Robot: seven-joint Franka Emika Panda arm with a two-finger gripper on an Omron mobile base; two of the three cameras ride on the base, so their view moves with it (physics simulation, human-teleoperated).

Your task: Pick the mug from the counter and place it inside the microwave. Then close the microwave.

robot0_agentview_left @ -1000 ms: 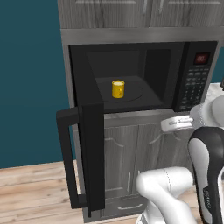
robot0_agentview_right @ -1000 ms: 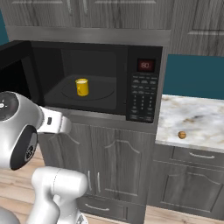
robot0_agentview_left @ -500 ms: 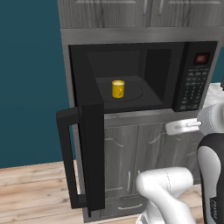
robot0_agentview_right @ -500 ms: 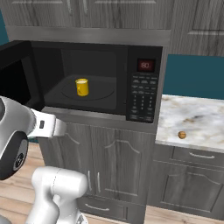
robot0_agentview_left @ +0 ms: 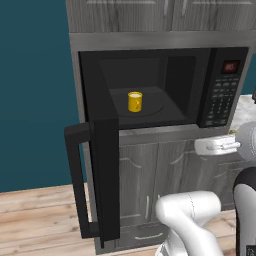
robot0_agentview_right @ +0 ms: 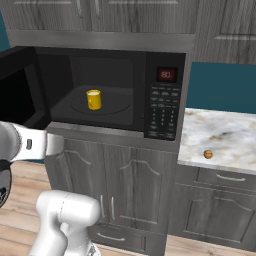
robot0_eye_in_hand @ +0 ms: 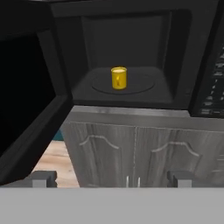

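Mug placed; microwave door not yet shut.
The mug (robot0_eye_in_hand: pixel 119 78) is seen upright inside the microwave (robot0_agentview_right: pixel 165 100). The gripper (robot0_eye_in_hand: pixel 111 179) is spread wide, empty; the open door (robot0_agentview_left: pixel 102 180) lies at its 9 o'clock.

Arm (robot0_agentview_left: pixel 192 215) was glossy white, rounded segments, dark joint bands; finger tips (robot0_eye_in_hand: pixel 43 178) small, dark grey, blocky.

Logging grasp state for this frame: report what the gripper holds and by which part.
Nothing is held. The gripper is open and empty, facing the microwave, while the mug stands alone on the turntable inside.
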